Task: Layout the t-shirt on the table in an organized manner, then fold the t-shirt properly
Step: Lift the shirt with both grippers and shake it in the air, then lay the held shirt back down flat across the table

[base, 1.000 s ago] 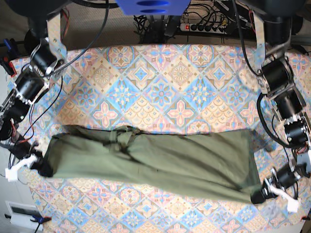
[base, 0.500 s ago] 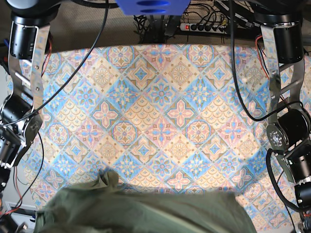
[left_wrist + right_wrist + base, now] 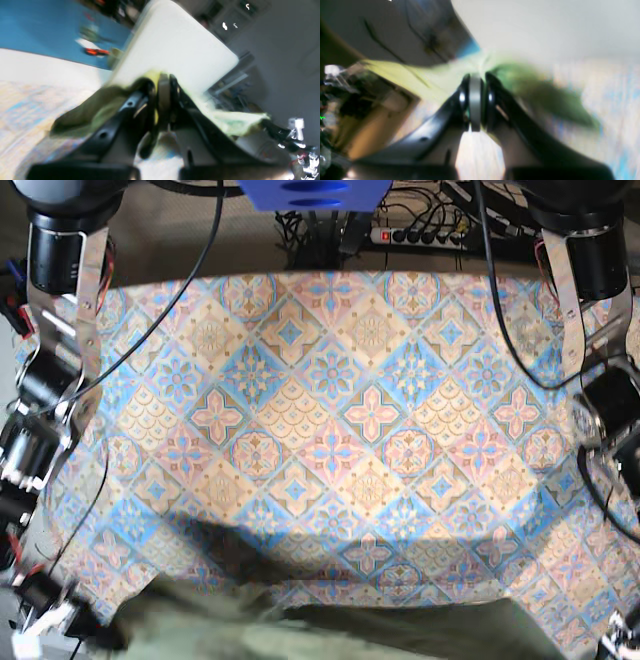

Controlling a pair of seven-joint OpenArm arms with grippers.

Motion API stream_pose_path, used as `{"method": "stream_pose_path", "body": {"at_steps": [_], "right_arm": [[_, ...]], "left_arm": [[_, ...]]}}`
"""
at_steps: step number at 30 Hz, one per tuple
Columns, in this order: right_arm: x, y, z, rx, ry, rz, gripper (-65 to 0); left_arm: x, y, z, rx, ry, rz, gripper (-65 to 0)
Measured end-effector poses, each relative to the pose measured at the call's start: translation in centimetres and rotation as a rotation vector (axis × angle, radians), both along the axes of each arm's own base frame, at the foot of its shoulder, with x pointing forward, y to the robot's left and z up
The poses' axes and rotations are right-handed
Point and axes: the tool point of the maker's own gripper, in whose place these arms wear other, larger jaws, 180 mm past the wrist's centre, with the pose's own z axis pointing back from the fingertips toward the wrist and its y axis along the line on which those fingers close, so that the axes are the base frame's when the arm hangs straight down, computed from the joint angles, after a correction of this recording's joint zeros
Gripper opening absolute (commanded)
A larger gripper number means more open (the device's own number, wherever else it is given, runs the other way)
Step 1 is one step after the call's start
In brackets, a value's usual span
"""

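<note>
Though blurred, left wrist view shows left end effector (image 3: 163, 85) clenched on olive t-shirt (image 3: 100, 112), cloth stretched off toward the other arm. Right wrist: right end effector (image 3: 475, 85) clamped on green fabric too. Base: t-shirt along near edge of patterned table (image 3: 330, 400); power strip (image 3: 420, 235), cables behind.

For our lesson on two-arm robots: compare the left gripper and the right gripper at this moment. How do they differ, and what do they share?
The left gripper has a beige pad between its jaws; the right gripper has a grey one. In the base view, the left gripper's arm is on the right, the right gripper's on the left. The table lies to the left in the left wrist view, to the right in the right. Both are shut on the t-shirt.
</note>
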Motion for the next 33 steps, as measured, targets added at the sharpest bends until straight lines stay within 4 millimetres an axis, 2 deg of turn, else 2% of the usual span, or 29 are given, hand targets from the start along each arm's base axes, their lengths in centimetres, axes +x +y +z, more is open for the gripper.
{"method": "stream_pose_path", "body": {"at_steps": [3, 4, 6, 7, 9, 12, 14, 17, 19, 24, 29, 33], "right_arm": [[-2.6, 0.0, -6.4, -0.033, 0.116, 0.008, -64.1], [-3.3, 0.0, -7.4, -0.039, 0.129, 0.010, -64.1], [-4.5, 0.2, -8.0, -0.026, 0.119, 0.026, -64.0], [-5.2, 0.3, -8.4, -0.018, 0.116, 0.032, -64.0], [-6.7, 0.5, -10.4, -0.006, 0.139, 0.040, -64.0], [-10.6, 0.8, -16.1, -0.072, 0.281, 0.061, -64.0], [-12.5, 1.5, -17.8, -0.088, 0.307, 0.083, -64.0], [-14.4, 1.5, -19.2, -0.098, 0.329, 0.082, -64.0], [-15.8, 1.4, -20.2, -0.103, 0.357, 0.086, -63.9], [-20.1, 1.9, -24.3, -0.123, 0.490, 0.119, -63.9], [-21.4, 0.7, -24.8, -0.151, 0.517, 0.116, -63.0], [-21.8, 0.1, -25.0, -0.162, 0.528, 0.106, -54.4]], "left_arm": [[-1.9, -0.1, -6.7, 0.063, 0.149, -0.012, -65.0], [-2.7, -0.4, -8.8, 0.083, 0.199, -0.023, -65.0], [-4.8, -1.7, -12.4, 0.128, 0.270, -0.081, -65.0], [-5.8, -2.3, -13.7, 0.141, 0.279, -0.103, -65.0], [-7.9, -2.2, -15.9, 0.156, 0.312, -0.112, -65.0], [-11.7, -0.8, -19.7, 0.210, 0.401, -0.095, -65.0], [-13.8, -0.8, -21.7, 0.207, 0.444, -0.116, -65.0], [-17.1, -0.5, -24.4, 0.189, 0.501, -0.111, -65.0], [-19.3, 0.0, -25.9, 0.205, 0.548, -0.100, -65.0], [-23.5, 0.9, -27.2, 0.232, 0.591, -0.075, -65.0], [-27.1, 2.1, -28.6, 0.278, 0.674, -0.070, -65.0], [-28.3, 2.4, -29.3, 0.288, 0.704, -0.069, -65.0]]}}
